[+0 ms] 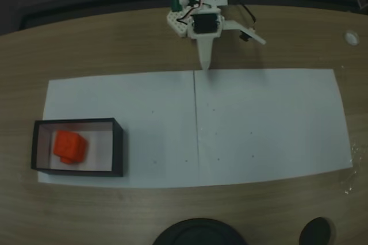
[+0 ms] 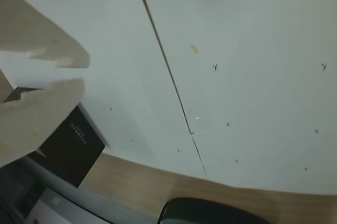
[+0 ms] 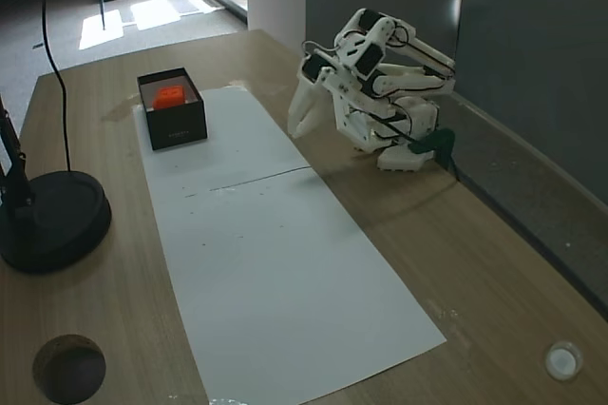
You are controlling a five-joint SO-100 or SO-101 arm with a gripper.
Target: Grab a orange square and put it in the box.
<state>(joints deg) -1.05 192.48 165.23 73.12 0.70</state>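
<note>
The orange square (image 1: 70, 145) lies inside the box (image 1: 77, 122), a shallow black-walled tray at the left end of the white paper. In another fixed view the orange square (image 3: 171, 96) shows inside the box (image 3: 176, 129) at the far end of the paper. My gripper (image 1: 206, 64) is folded back near the arm's base, far from the box, tip pointing down at the paper's back edge. It looks shut with nothing in it (image 3: 296, 127). In the wrist view the gripper (image 2: 84, 74) has its fingers almost touching, and a black corner of the box (image 2: 73, 142) shows below them.
Two white paper sheets (image 1: 259, 124) meet at a seam across the wooden table. A black round stand base (image 3: 47, 220) sits at the table's near side, beside a round hole (image 3: 68, 367). A small white cap (image 3: 563, 360) lies near a corner.
</note>
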